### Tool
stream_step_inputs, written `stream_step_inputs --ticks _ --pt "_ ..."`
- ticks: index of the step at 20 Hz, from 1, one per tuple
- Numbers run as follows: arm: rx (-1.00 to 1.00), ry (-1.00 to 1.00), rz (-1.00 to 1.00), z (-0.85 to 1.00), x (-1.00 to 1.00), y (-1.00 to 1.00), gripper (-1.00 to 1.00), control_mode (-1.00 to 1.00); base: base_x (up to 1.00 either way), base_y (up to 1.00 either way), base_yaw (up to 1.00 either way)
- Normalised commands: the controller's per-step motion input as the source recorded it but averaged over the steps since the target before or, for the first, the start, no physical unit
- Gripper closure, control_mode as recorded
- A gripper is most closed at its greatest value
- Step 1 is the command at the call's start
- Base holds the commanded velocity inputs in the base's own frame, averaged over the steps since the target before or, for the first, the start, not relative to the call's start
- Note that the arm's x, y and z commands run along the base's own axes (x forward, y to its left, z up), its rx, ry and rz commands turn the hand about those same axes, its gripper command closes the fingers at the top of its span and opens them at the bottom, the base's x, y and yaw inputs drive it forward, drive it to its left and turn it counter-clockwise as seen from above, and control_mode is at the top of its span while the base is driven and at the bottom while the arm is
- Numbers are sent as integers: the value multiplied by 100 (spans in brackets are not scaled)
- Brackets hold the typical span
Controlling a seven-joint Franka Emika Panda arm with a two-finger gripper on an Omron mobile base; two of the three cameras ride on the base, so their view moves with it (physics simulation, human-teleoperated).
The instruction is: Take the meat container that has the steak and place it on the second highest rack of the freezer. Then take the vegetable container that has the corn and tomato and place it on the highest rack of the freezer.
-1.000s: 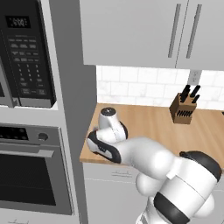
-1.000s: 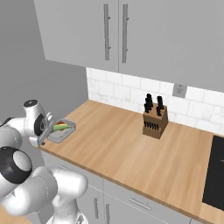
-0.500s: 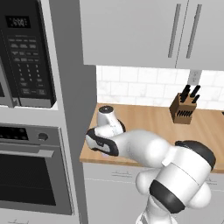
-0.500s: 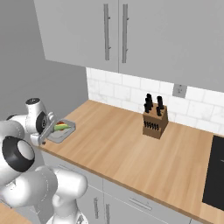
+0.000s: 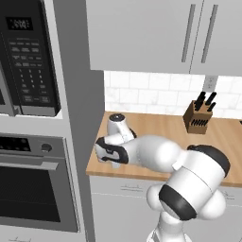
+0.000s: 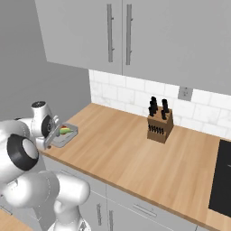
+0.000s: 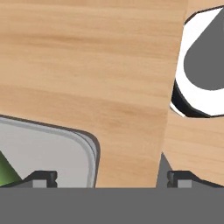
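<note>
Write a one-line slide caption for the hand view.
Open gripper hovering over the wooden counter, one fingertip above the corner of the grey vegetable container, green corn husk peeking in.

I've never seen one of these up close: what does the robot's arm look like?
The arm is made of smooth, glossy white rounded segments, bulging like balls at the bends, with dark grey to black bands and caps at the joints. No cables or markings show. Its gripper ends in two small dark tips.

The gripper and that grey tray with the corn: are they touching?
Cannot tell. In the hand view the gripper straddles the tray's corner; contact is hidden.
</note>
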Motion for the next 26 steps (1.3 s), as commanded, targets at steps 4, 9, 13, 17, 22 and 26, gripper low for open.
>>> stream_step_inputs --ticks 4,9,13,17,22,26 --pt "0 2 0 -22 21 0 -100 -100 0 0 0" --pt "0 1 0 -22 17 0 -100 -100 0 0 0" --pt "0 0 0 -9 5 0 -100 -100 0 0 0" --pt "0 0 0 0 10 0 -100 -100 0 0 0" --pt "0 0 0 -1 10 0 -100 -100 0 0 0" --pt "0 0 0 -4 9 0 -100 -100 0 0 0"
